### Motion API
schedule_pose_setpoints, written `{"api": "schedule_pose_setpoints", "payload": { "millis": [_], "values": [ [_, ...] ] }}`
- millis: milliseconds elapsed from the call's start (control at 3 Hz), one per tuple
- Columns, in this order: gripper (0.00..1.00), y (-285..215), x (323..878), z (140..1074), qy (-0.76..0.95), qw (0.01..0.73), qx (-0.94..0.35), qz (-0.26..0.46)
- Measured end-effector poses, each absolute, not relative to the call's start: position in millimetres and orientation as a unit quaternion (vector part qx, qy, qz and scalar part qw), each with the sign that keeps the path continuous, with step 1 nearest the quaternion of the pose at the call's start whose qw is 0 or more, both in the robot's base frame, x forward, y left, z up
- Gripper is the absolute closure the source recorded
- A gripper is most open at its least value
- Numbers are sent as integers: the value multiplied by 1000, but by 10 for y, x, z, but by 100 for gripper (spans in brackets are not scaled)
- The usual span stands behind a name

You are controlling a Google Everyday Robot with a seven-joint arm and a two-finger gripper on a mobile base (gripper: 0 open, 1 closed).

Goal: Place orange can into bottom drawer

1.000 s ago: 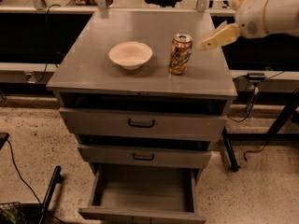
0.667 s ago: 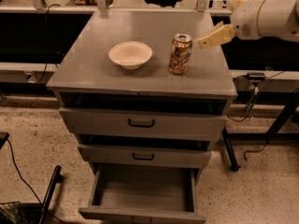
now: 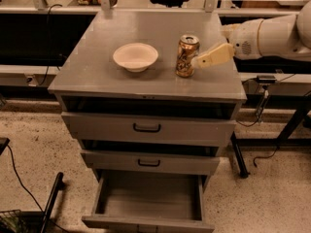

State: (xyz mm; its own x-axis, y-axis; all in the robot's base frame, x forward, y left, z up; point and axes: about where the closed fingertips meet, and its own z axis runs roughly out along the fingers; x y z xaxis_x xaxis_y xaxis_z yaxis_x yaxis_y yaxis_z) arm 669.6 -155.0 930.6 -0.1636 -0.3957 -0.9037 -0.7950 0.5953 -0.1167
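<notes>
The orange can (image 3: 186,56) stands upright on the grey cabinet top (image 3: 97,72), right of centre. My gripper (image 3: 200,60) reaches in from the right on a white arm, its cream fingers (image 3: 213,56) right beside the can's right side, tip at or touching it. The bottom drawer (image 3: 149,201) is pulled open below, a wide shallow grey tray with nothing in it.
A cream bowl (image 3: 135,57) sits on the cabinet top left of the can. The two upper drawers (image 3: 147,127) with black handles are slightly ajar. A black table leg (image 3: 238,154) and cables stand to the right; a black bar (image 3: 51,202) lies on the floor at left.
My gripper has moved left and down toward the can, from a short gap to right beside it. The can and bowl have not moved.
</notes>
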Motion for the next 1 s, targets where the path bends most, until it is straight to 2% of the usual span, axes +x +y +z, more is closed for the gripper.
{"api": "schedule_pose_setpoints", "payload": {
  "millis": [333,1000],
  "values": [
    [0,-1315,6553,9027,739,485,-398,244],
    [0,-1054,6713,8805,717,505,-396,273]
  ]
}}
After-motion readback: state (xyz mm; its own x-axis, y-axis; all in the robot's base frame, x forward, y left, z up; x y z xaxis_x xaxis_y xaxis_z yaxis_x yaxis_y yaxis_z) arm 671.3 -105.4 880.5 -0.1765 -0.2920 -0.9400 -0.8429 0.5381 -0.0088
